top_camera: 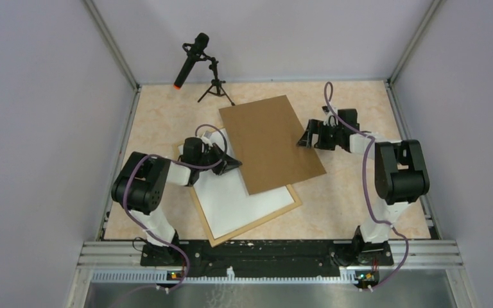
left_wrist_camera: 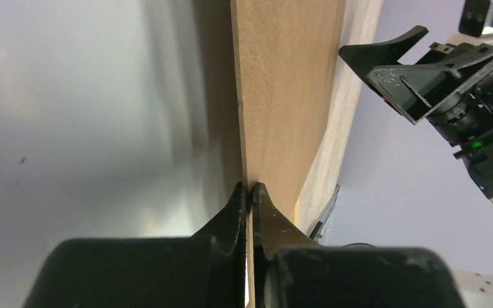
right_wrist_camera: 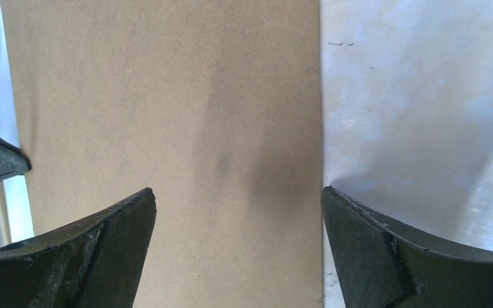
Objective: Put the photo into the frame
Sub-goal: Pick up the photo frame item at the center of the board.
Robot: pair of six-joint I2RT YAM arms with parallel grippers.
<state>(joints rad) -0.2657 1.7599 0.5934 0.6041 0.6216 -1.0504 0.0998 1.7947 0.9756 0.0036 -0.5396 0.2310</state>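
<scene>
Nearest the bases of the 2 arms lies the 1 frame (top_camera: 257, 224), flat on the table (top_camera: 353, 192) and turned at an angle, with 1 corner pointing toward the near edge. Its thin light wood rails show along the near and right sides. A white panel (top_camera: 241, 196) fills the part of it that can be seen.

Just beyond, the left gripper (top_camera: 231, 164) reaches in from the left over the frame. In the left wrist view its 2 fingers (left_wrist_camera: 234, 212) are pressed together, clamped on the left edge of the 1 brown backing board (top_camera: 269, 144), with the thin edge running straight out from between the tips. The board lies slanted across the far part of the frame and covers it there; its far end extends over the bare table.

On the board's other side sits the right gripper (top_camera: 308, 136), just beside the right edge. In the right wrist view its 2 fingers (right_wrist_camera: 103, 250) stand wide apart and grip nothing. 1 finger is over the board and the other over the table, right at the board's edge. Whether either finger touches the board cannot be told.

Farthest back, near the rear wall, 1 black microphone (top_camera: 191, 59) with an orange tip is mounted on 1 small tripod (top_camera: 216, 90).
</scene>
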